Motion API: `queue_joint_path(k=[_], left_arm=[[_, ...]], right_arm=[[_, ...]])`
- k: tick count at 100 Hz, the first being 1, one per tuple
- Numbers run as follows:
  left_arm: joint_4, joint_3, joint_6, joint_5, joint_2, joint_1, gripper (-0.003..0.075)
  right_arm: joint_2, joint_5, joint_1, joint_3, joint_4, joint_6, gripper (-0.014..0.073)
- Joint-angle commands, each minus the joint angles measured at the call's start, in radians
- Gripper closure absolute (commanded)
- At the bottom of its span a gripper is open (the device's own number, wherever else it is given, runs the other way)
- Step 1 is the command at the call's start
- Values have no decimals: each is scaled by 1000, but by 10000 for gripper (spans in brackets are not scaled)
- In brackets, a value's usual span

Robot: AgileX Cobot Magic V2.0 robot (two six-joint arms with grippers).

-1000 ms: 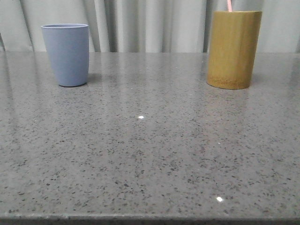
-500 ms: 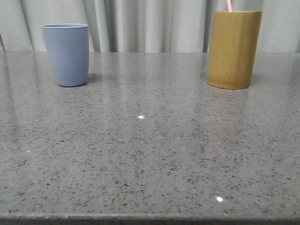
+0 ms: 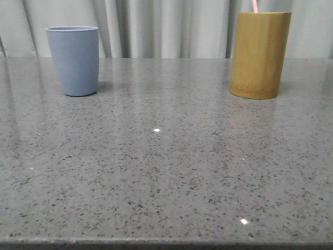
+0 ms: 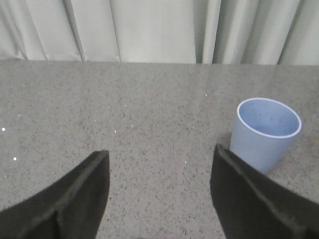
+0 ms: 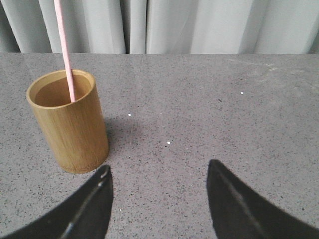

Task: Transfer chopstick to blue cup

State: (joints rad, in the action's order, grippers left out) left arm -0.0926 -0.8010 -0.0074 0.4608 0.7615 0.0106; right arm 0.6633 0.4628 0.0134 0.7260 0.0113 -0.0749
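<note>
The blue cup (image 3: 73, 60) stands upright at the far left of the grey table; it also shows in the left wrist view (image 4: 265, 132), empty inside. A pale pink chopstick (image 3: 254, 6) sticks up out of the yellow-brown bamboo holder (image 3: 259, 55) at the far right; in the right wrist view the chopstick (image 5: 65, 50) leans in the holder (image 5: 69, 122). My left gripper (image 4: 159, 162) is open and empty, with the blue cup beside one finger. My right gripper (image 5: 159, 172) is open and empty, with the holder just beyond one finger. Neither gripper shows in the front view.
The speckled grey stone table (image 3: 166, 172) runs from the near edge to pale curtains (image 3: 166, 26) behind both cups. Nothing else stands on it in view.
</note>
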Motion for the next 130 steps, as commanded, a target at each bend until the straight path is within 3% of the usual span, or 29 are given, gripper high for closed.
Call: queue_joint_path(k=[1, 44, 59, 96, 130], left_arm=[[-7, -67, 7, 6, 34, 9, 279], [-12, -352, 25, 110, 349, 178, 279], [-17, -492, 25, 182, 479, 182, 279], [-73, -913, 49, 535, 858, 182, 279], [-107, -1051, 51, 610, 1041, 182, 279]], right_arm=[[26, -59, -1, 44, -11, 5, 160], [163, -10, 58, 166, -11, 7, 160], [168, -12, 58, 166, -11, 7, 160], [169, -12, 58, 166, -11, 7, 160], [173, -12, 58, 166, -11, 7, 160]])
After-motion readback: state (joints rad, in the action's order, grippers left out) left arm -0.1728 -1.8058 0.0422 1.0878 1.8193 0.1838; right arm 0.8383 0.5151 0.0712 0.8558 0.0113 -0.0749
